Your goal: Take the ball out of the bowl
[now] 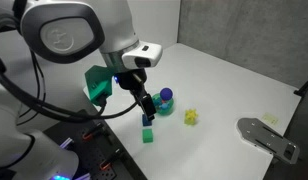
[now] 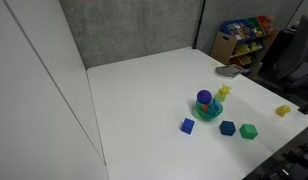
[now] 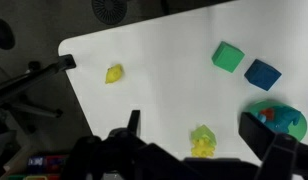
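The dark blue-purple ball (image 2: pixel 204 98) sits in the small teal bowl (image 2: pixel 207 113) on the white table; both also show in an exterior view, ball (image 1: pixel 166 95) and bowl (image 1: pixel 165 106). My gripper (image 1: pixel 147 108) hangs above the table just beside the bowl, open and empty. In the wrist view the open fingers (image 3: pixel 199 132) straddle a small yellow-green toy (image 3: pixel 202 141). The bowl (image 3: pixel 282 118) lies at the right edge, outside the right finger, which partly hides it. The ball is not clear there.
A green cube (image 3: pixel 229 56) and a blue cube (image 3: pixel 262 73) lie near the bowl, and another blue cube (image 2: pixel 187 125) in front of it. A yellow piece (image 3: pixel 114 73) lies apart. A grey flat object (image 1: pixel 266 138) lies at the table's edge.
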You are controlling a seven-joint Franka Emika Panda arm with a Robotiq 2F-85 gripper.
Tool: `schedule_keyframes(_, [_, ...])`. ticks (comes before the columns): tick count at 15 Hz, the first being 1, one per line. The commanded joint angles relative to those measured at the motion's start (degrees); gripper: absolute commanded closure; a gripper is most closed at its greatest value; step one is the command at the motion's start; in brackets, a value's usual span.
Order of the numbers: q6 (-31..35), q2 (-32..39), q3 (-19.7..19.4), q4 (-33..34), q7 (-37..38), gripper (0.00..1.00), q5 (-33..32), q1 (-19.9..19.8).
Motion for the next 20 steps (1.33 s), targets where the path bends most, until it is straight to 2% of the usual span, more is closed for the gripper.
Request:
schedule_keyframes(1, [-0.17, -0.03, 0.06, 0.1, -0.06, 0.0, 0.08, -0.03])
schedule_keyframes(6, [-0.1, 0.42, 0.29, 0.39, 0.14, 0.0, 0.19, 0.2])
schedule_keyframes(11, [-0.6, 4.05, 1.6, 3.47, 1.24, 0.0, 2.2, 2.68])
schedule_keyframes(16, [0.74, 10.94, 4.4, 8.42, 4.44, 0.0, 4.62, 5.99])
schedule_keyframes(20, [3.59, 19.05, 5.23, 13.65, 4.97, 0.0, 7.39, 8.79])
